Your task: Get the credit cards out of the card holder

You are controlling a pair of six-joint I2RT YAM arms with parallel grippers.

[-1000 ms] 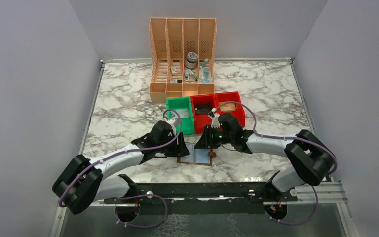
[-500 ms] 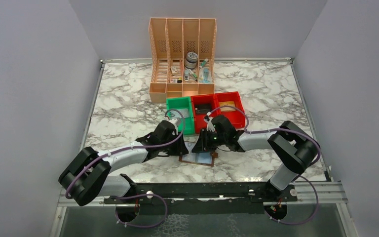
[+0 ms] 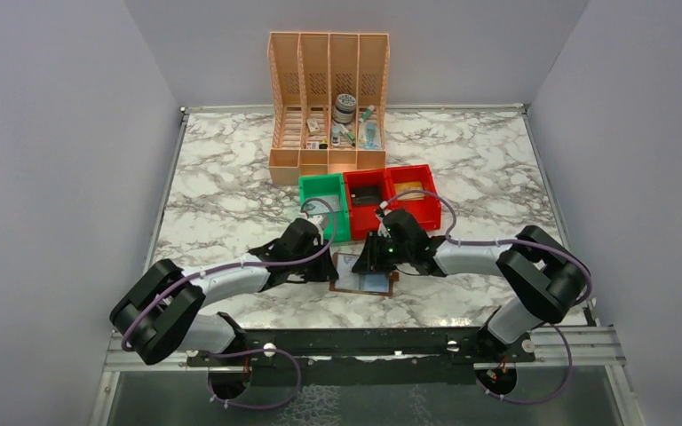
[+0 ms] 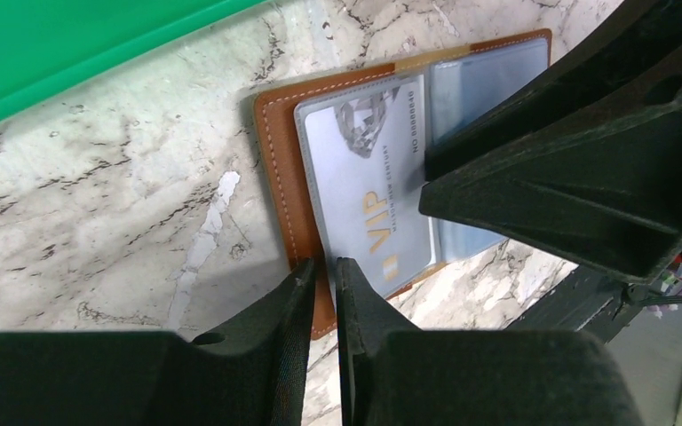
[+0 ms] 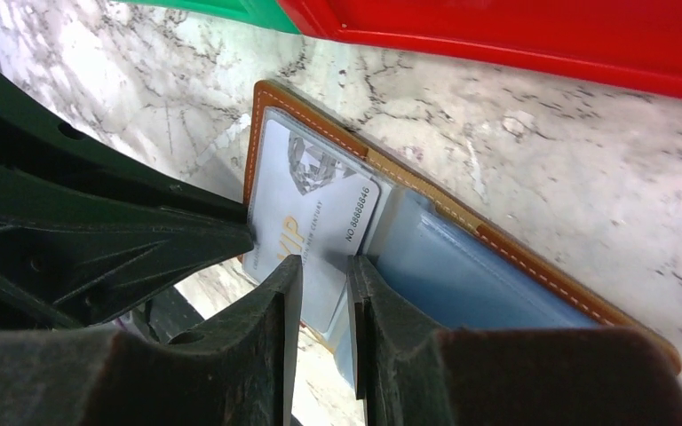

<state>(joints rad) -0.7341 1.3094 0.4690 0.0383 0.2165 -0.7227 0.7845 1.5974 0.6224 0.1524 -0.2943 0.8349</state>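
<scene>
Left gripper (image 4: pixel 324 268): narrow, at card holder (image 4: pixel 275 177) 9 o'clock edge; grip unclear.
Right gripper (image 5: pixel 324 266): narrow, astride credit card (image 5: pixel 306 204).
Risk: weak pin, card holder lifts too.

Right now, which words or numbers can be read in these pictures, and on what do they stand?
"VIP": on the pale card in the card holder.
"NO", then a run of 8s ending in 46, how many too blurred to read: same card.
Small line beside "VIP": partly readable, "CENTURY"; rest too small to read.
Nothing else readable.

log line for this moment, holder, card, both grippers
card holder: open flat on table | credit card: in its slot | left gripper: jaws nearly together at holder's edge, grip unclear | right gripper: astride card
</scene>
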